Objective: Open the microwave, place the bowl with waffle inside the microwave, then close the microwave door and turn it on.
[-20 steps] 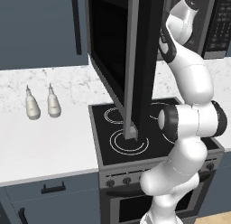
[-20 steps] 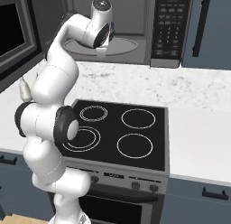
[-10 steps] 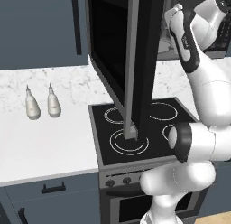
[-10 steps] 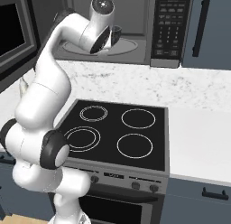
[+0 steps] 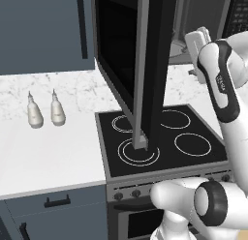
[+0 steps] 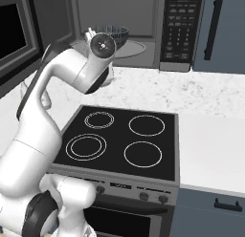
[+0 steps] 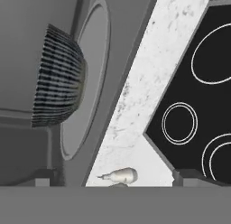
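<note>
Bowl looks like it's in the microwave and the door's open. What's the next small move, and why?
Probably draw the arm clear, then swing toward the microwave door. The bowl sits on the turntable inside the microwave, and the door stands wide open.

microwave: above the back edge of the counter, behind the stove
microwave door: swung wide open, out over the stove's left half, standing edge-on in the left base view
keypad: right end of the microwave front
bowl: inside the microwave cavity, on the round turntable
stove: set into the counter, front edge flush with the counter's front edge
two bottles: upright on the counter left of the stove, side by side, near the back edge
cupboard: right of the microwave, above the counter
</note>
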Robot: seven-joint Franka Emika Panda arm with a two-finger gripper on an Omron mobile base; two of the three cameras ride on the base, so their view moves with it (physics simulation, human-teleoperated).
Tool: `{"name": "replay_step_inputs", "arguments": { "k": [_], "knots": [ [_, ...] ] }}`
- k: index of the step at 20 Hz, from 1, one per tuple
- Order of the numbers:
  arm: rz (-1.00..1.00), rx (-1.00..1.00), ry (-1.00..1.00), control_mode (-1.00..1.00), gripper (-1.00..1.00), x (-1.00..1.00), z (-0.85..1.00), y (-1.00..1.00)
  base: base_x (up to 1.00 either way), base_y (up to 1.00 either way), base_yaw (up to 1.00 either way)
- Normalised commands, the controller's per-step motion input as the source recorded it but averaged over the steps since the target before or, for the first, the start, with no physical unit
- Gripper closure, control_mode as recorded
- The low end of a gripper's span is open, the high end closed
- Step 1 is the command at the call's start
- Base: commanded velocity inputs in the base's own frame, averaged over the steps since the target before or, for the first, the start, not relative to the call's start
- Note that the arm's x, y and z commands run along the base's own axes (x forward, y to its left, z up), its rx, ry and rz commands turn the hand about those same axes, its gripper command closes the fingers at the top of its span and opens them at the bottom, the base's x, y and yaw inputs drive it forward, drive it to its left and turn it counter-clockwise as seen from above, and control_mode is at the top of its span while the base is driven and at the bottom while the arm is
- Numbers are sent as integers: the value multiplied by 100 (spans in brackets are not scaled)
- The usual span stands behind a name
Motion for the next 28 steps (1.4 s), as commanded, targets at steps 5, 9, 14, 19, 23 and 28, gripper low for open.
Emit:
{"name": "replay_step_inputs", "arguments": {
  "k": [5,9,14,19,23,28],
  "knots": [
    [21,-24,-5,-100,-100,9,-78,61,0,0,0],
    [6,-15,-9,-100,-100,38,-56,34,0,0,0],
    [0,-18,-15,-100,-100,21,-50,43,0,0,0],
    [0,-18,-15,-100,-100,-1,-46,62,0,0,0],
    [0,-16,-14,-100,-100,2,-37,79,0,0,0],
    [-4,-14,-12,-100,-100,10,-22,73,0,0,0]
  ]
}}
